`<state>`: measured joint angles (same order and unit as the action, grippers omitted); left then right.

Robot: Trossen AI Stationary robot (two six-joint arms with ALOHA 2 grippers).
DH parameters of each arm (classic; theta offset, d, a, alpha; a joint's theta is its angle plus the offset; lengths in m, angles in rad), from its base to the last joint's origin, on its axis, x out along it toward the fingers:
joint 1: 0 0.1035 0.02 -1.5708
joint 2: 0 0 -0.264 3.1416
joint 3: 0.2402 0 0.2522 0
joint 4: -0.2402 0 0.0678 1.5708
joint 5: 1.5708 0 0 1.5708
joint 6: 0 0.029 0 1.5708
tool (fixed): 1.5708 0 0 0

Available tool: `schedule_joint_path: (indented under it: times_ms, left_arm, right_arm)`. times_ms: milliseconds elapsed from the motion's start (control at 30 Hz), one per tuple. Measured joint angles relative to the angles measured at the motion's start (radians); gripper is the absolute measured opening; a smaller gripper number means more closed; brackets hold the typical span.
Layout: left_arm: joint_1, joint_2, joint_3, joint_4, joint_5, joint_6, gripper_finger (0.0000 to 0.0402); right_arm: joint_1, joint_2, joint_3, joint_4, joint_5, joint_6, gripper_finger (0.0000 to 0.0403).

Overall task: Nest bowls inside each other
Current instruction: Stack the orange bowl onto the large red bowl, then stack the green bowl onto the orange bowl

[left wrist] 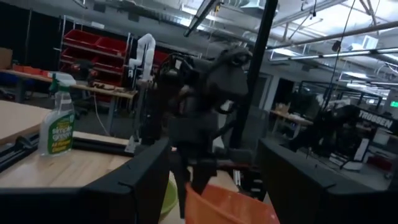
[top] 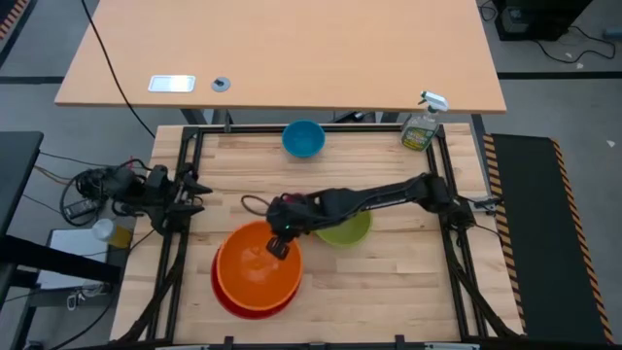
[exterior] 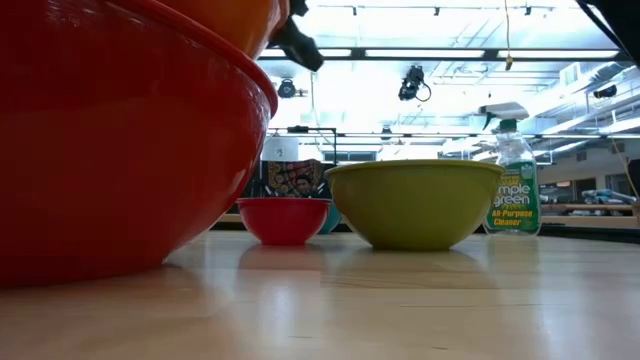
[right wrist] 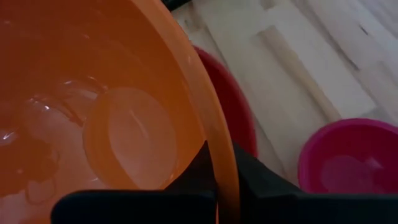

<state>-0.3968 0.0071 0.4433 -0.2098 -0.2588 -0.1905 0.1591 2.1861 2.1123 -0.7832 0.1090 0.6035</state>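
Note:
My right gripper [top: 279, 243] is shut on the orange bowl [top: 258, 270], which hangs over the large red bowl [top: 243, 303] at the table's near left. Whether the orange bowl touches the red one I cannot tell. The lime green bowl [top: 348, 231] stands on its base at mid-table, partly under my right arm. On its base near the far edge is the blue bowl [top: 303, 138]. The small magenta bowl [right wrist: 348, 163] rests on the wood close to the red bowl [right wrist: 231, 106]. My left gripper [top: 194, 190] waits open at the left edge. My right gripper holds the orange bowl by its rim [right wrist: 219, 163] on the side toward the table's far edge, one finger inside the bowl and one outside. The fingers slant down from the far side. The bowl's mouth faces up above the red bowl.
A green spray bottle [top: 420, 126] stands at the far right corner. Black frame rails [top: 185, 156] run along the table's edges. Bare wood lies at the near right of the table.

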Motion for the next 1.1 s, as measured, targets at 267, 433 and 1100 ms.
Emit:
schedule_joint_path:
  times_ms: [267,433,1100]
  left_arm:
    - [0.0,0.0,0.0,-0.006,0.004,-0.004,0.0243]
    - [0.0,-0.001,0.0,-0.004,0.004,0.0,0.0243]
    - [0.0,-0.001,0.0,-0.026,0.003,0.021,0.0243]
  right_arm:
    - [0.02,0.075,0.019,0.019,0.002,-0.097,0.0023]
    - [0.022,0.09,0.017,0.053,0.002,-0.133,0.0041]
    - [-0.039,0.071,0.191,-0.147,0.004,-0.154,0.0147]
